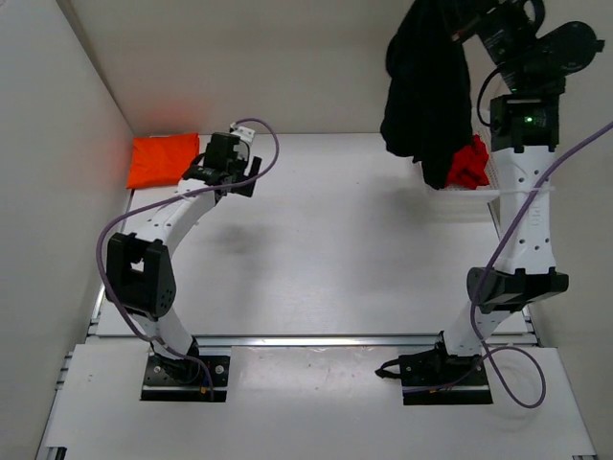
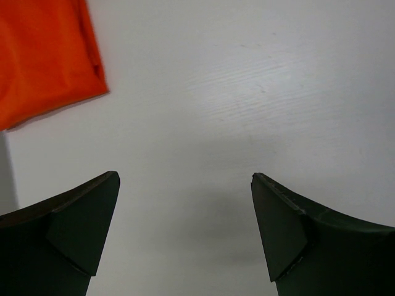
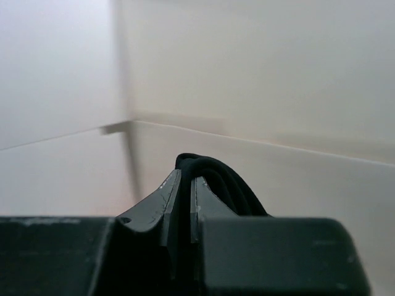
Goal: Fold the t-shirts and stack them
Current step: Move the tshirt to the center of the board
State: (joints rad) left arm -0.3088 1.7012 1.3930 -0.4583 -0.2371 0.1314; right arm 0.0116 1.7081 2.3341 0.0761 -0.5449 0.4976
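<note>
A folded orange t-shirt lies flat at the table's far left corner; its edge shows in the left wrist view as the orange t-shirt. My left gripper hovers just right of it, open and empty, seen from the wrist as the left gripper. High at the far right, my right gripper is shut on the black t-shirt, which hangs down in a bunch. In the right wrist view the right gripper pinches folds of the black t-shirt. A red t-shirt lies in the basket below.
The white mesh basket stands at the far right of the table under the hanging cloth. Pale walls close in the left and back sides. Purple cables loop along both arms.
</note>
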